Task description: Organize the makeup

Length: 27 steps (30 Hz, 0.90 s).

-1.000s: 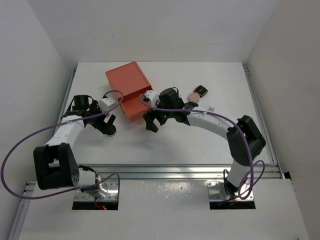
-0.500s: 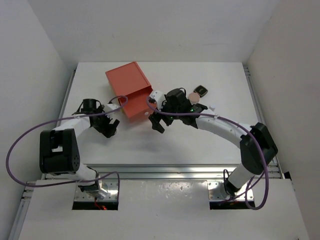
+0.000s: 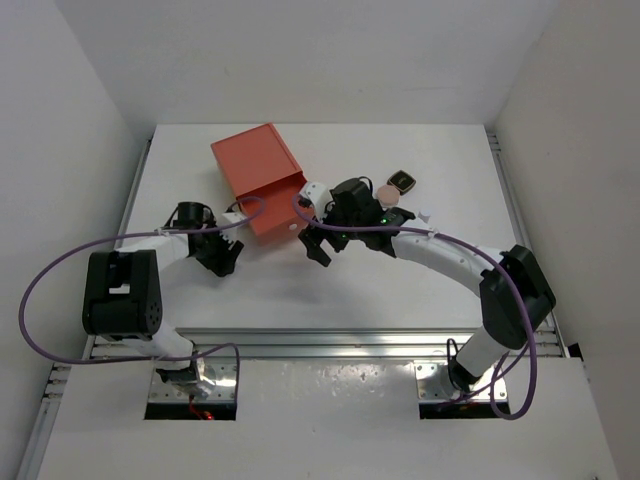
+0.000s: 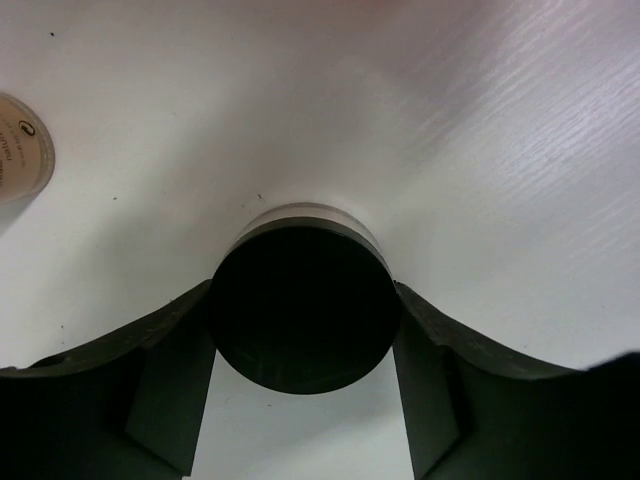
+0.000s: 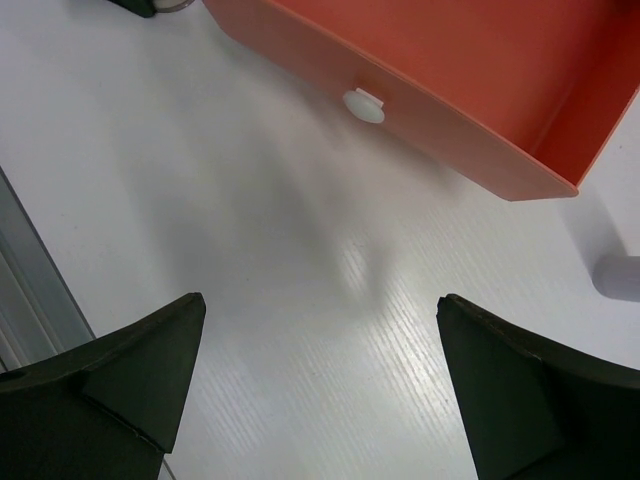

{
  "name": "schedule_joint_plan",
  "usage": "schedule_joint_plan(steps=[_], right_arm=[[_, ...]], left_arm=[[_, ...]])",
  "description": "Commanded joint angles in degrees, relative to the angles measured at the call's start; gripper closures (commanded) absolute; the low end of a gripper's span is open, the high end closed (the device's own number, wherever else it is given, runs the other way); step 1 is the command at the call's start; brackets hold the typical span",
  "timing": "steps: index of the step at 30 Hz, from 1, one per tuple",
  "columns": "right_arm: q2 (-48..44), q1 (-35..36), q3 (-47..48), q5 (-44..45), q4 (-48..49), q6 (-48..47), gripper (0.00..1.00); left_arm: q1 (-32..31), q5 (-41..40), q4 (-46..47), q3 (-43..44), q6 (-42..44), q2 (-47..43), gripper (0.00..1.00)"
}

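Left wrist view: left jaws, half closed, grip a black disc (image 4: 300,310), right jaws gape empty, print on the white tube (image 4: 20,148) unreadable.

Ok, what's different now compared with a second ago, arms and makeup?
The left tool edged right toward the orange drawer box and closed in on the black round disc, its fingers now against both sides. The right tool shifted slightly right as its elbow swung outward, and is open as before. The box, the peach-pink compact and the black squarish compact stayed put.
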Motion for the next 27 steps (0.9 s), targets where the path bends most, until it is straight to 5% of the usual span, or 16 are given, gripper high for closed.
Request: schedule_joint_plan(steps=[1,10,17,27], right_arm=[[-1.17,-0.14,0.24,0.74,0.56,-0.71,0.01],[-0.64,-0.23,0.86,1.27,0.21,-0.8,0.01],[-0.55,-0.32,0.86,1.97,-0.23,-0.8,0.01],[-1.08,-0.14,0.6,2.5,-0.93,-0.45,0.01]], left_arm=[[-0.28,0.79,0.84,-0.19,-0.54,-0.43,0.36],[-0.28,1.85,-0.31,-0.9,-0.54,-1.67,0.4],[-0.28,1.32,-0.31,-0.9,-0.01,-1.67,0.06],[-0.28,0.8,-3.82,-0.19,-1.24,-14.66,0.04]])
